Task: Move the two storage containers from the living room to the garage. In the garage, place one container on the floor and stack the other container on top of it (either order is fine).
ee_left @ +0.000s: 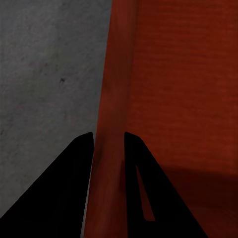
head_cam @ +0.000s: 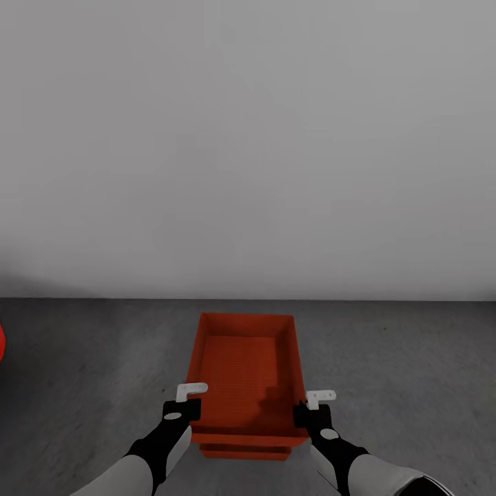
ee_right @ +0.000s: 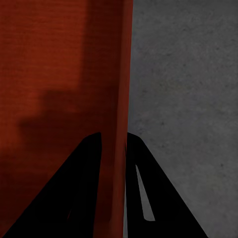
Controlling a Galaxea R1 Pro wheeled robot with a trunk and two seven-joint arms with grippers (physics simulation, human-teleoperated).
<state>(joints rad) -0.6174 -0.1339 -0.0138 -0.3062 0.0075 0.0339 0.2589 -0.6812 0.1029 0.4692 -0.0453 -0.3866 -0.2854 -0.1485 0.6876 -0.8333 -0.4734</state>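
Each end effector, left (head_cam: 191, 398) and right (head_cam: 311, 403), pinched a side wall of the upper storage container (head_cam: 246, 372); uneven release risked seating it crooked on the lower container (head_cam: 244, 452).

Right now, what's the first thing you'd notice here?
A bright orange-red bin in the middle of the dark grey floor, with a second bin's edge peeking out beneath it. The left gripper and right gripper each pinch a side wall.
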